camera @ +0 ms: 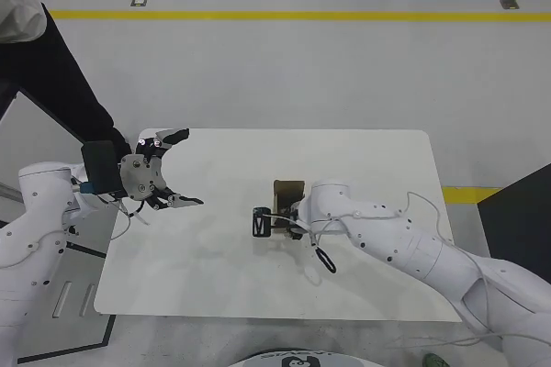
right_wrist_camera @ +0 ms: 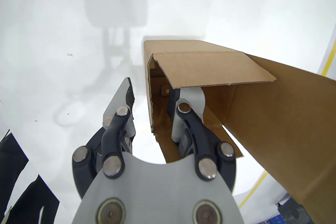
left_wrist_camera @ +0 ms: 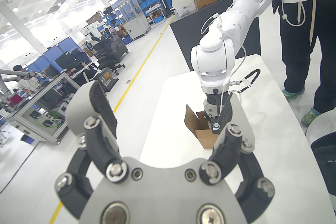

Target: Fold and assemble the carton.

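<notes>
A small brown carton (camera: 289, 191) stands open near the middle of the white table (camera: 386, 156). My right gripper (camera: 268, 225) is at its near side, and in the right wrist view this gripper (right_wrist_camera: 151, 86) is open and straddles one carton wall (right_wrist_camera: 150, 104). One of its fingers (right_wrist_camera: 126, 101) is outside the wall. The other sits inside the box under a folded-in flap (right_wrist_camera: 210, 70). My left gripper (camera: 190, 167) hangs open over the table's left part, well apart from the carton. It (left_wrist_camera: 162, 93) faces the carton (left_wrist_camera: 199, 130) with nothing between its fingers.
A black cable loop (camera: 323, 260) from the right arm hangs above the table in front of the carton. A dark counter (camera: 523, 216) stands beyond the table's right edge. Bare table surface stretches between the two grippers.
</notes>
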